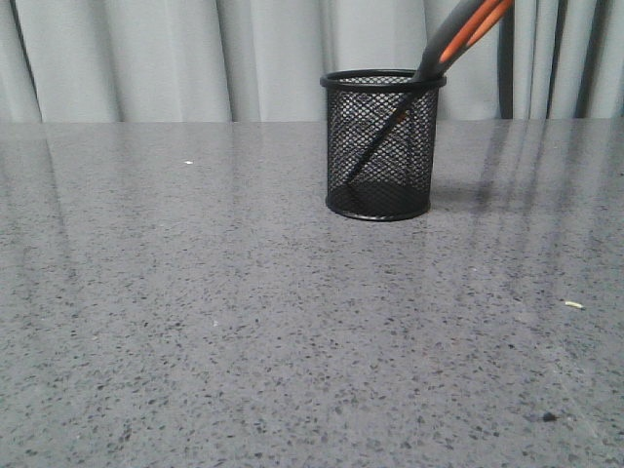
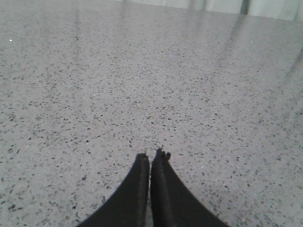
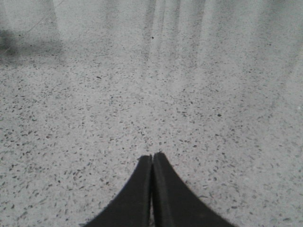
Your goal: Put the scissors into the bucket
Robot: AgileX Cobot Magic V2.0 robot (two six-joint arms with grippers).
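The bucket (image 1: 378, 146), a black wire-mesh cup, stands upright on the grey speckled table (image 1: 195, 292) right of centre in the front view. The scissors (image 1: 458, 39) stand inside it, blades down, leaning right; their dark grey and orange handles stick out over the rim. Neither arm shows in the front view. My left gripper (image 2: 150, 157) is shut and empty over bare table in the left wrist view. My right gripper (image 3: 152, 157) is shut and empty over bare table in the right wrist view. Neither wrist view shows the scissors, but the right one shows a bit of the bucket at its upper left edge.
A grey curtain (image 1: 146, 58) hangs behind the table's far edge. A small pale scrap (image 1: 573, 304) lies at the right and a dark speck (image 1: 549, 416) sits near the front right.
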